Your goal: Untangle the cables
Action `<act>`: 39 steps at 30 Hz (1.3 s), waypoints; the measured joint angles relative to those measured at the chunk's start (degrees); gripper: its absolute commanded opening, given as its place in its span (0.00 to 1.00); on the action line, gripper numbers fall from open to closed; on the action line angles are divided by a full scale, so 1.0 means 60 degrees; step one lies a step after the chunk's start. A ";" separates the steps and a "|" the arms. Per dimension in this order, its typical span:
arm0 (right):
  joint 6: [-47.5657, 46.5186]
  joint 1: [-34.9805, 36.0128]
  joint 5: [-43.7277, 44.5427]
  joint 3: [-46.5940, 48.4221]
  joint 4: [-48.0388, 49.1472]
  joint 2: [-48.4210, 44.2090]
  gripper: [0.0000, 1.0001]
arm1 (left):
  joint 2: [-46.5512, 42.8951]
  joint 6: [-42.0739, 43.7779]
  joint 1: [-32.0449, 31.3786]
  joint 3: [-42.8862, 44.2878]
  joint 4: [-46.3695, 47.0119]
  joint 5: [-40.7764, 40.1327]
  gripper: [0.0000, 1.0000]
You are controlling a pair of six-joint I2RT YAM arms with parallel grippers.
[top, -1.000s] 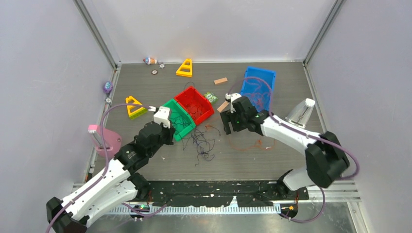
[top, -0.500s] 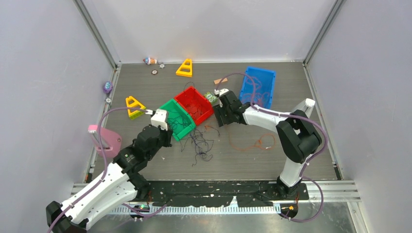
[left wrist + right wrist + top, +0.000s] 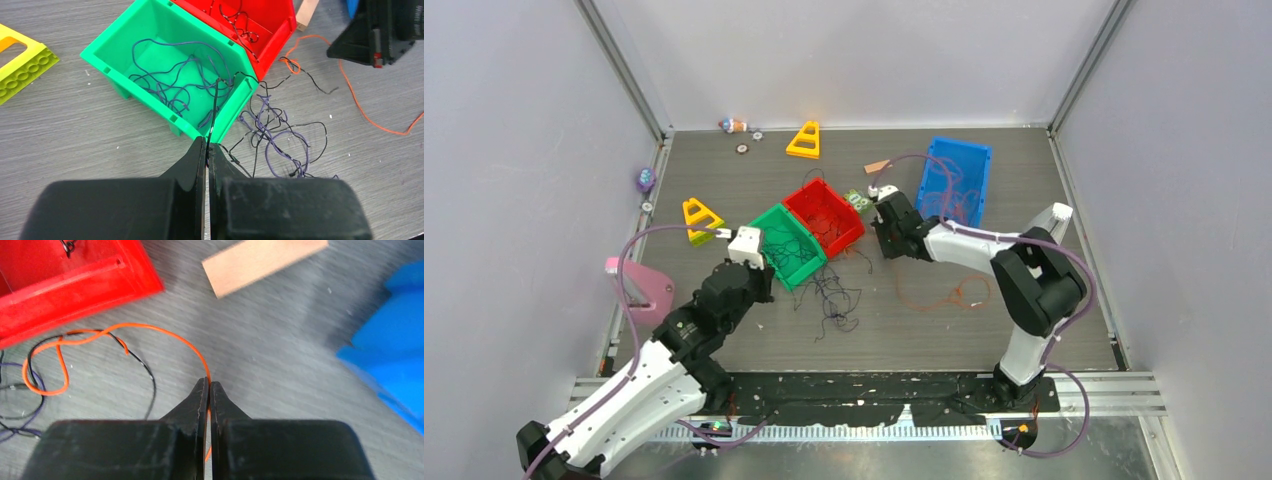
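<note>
A tangle of thin black and purple cables (image 3: 834,300) (image 3: 280,137) lies on the table in front of the green bin (image 3: 774,218) (image 3: 107,30). More cables lie inside the green, red (image 3: 819,190) (image 3: 272,37) and blue (image 3: 969,150) bins. My left gripper (image 3: 767,283) (image 3: 207,147) is shut on a black cable that rises over the green bin's near wall. My right gripper (image 3: 886,252) (image 3: 209,385) is shut on an orange cable (image 3: 150,328) just right of the red bin (image 3: 75,285). That orange cable twists with a black one (image 3: 145,370), and its long loop (image 3: 944,295) trails right.
A wooden block (image 3: 260,262) lies just beyond the right gripper, with the blue bin (image 3: 395,350) to its right. Two yellow triangles (image 3: 805,140) (image 3: 700,218), a pink object (image 3: 644,285), another wooden block (image 3: 878,167) and small toys (image 3: 734,126) lie around the edges.
The right gripper moved down beside the red bin and closed on the orange cable. The left gripper drifted slightly, still holding its black cable.
</note>
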 measured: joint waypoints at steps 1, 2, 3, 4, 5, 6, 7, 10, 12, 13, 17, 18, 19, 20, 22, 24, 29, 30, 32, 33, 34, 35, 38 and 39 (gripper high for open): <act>0.0073 -0.0011 0.0087 -0.0142 0.0076 -0.0120 0.05 | -0.0069 -0.0015 0.0000 -0.0022 -0.0018 -0.0069 0.00; 0.0211 -0.0058 0.0255 -0.0455 0.0193 -0.0448 0.05 | -0.0193 -0.0044 0.0000 -0.0062 -0.0066 -0.0193 0.00; 0.0317 -0.0106 0.0361 -0.0681 0.0204 -0.0747 0.05 | -0.0306 -0.0076 0.0000 -0.0095 -0.0102 -0.0302 0.00; 0.0448 -0.0186 0.0444 -0.0954 0.0226 -0.1158 0.05 | -0.0459 -0.0153 0.0000 -0.0146 -0.0149 -0.0433 0.00; 0.0557 -0.0277 0.0514 -0.1147 0.0233 -0.1519 0.05 | -0.0627 -0.0222 0.0000 -0.0211 -0.0182 -0.0597 0.00; 0.0729 -0.0481 0.0572 -0.1392 0.0277 -0.2025 0.06 | -0.0769 -0.0266 0.0000 -0.0270 -0.0200 -0.0729 0.00; 0.0903 -0.0710 0.0659 -0.1574 0.0339 -0.2510 0.05 | -0.1013 -0.0350 0.0000 -0.0382 -0.0226 -0.0951 0.00; 0.1410 -0.1508 0.0747 -0.2051 0.0590 -0.3752 0.05 | -0.1577 -0.0703 0.0000 -0.0681 -0.0386 -0.1508 0.00; 0.1727 -0.2044 0.0747 -0.2379 0.0729 -0.4513 0.05 | -0.1974 -0.1031 0.0000 -0.0831 -0.0499 -0.1967 0.00; 0.1916 -0.2310 0.0743 -0.2572 0.0758 -0.4914 0.05 | -0.2164 -0.1268 0.0004 -0.0900 -0.0601 -0.2237 0.00; 0.2495 -0.3034 0.0714 -0.3220 0.0729 -0.6196 0.05 | -0.2834 -0.2051 0.0007 -0.1177 -0.0976 -0.3075 0.00; 0.2605 -0.3096 0.0729 -0.3311 0.0674 -0.6400 0.06 | -0.3020 -0.2229 0.0007 -0.1268 -0.1042 -0.3286 0.00; 0.2750 -0.3155 0.0750 -0.3388 0.0539 -0.6670 0.05 | -0.3169 -0.2328 0.0007 -0.1322 -0.1118 -0.3446 0.00; 0.2860 -0.3202 0.0790 -0.3413 0.0459 -0.6823 0.05 | -0.3257 -0.2430 0.0007 -0.1351 -0.1173 -0.3563 0.00; 0.3122 -0.3304 0.0889 -0.3483 0.0328 -0.7155 0.05 | -0.3377 -0.2561 0.0011 -0.1373 -0.1286 -0.3803 0.00; 0.3399 -0.3388 0.1013 -0.3530 0.0153 -0.7413 0.05 | -0.3388 -0.2663 0.0018 -0.1373 -0.1297 -0.3920 0.00; 0.4171 -0.3552 0.1461 -0.3683 -0.0780 -0.7836 0.05 | -0.3206 -0.2215 0.0051 -0.1373 -0.1045 -0.3588 0.00; 0.4371 -0.3548 0.1574 -0.3701 -0.1107 -0.7839 0.05 | -0.3093 -0.2073 0.0055 -0.1373 -0.0907 -0.3366 0.00; 0.4710 -0.3559 0.1781 -0.3774 -0.1654 -0.7854 0.05 | -0.2798 -0.1698 0.0062 -0.1373 -0.0619 -0.2856 0.00; 0.4921 -0.3566 0.1909 -0.3825 -0.2000 -0.7872 0.06 | -0.2645 -0.1570 0.0062 -0.1373 -0.0499 -0.2626 0.00; 0.5067 -0.3566 0.2018 -0.3858 -0.2277 -0.7894 0.07 | -0.2452 -0.1392 0.0062 -0.1373 -0.0372 -0.2342 0.00; 0.5286 -0.3566 0.2157 -0.3891 -0.2626 -0.7912 0.10 | -0.2244 -0.1213 0.0062 -0.1373 -0.0248 -0.2076 0.00; 0.5941 -0.3566 0.2554 -0.3974 -0.3661 -0.8069 0.34 | -0.1599 -0.0849 0.0062 -0.1366 0.0076 -0.1421 0.00; 0.6127 -0.3566 0.2648 -0.3985 -0.3956 -0.8145 0.45 | -0.1370 -0.0721 0.0062 -0.1366 0.0157 -0.1202 0.00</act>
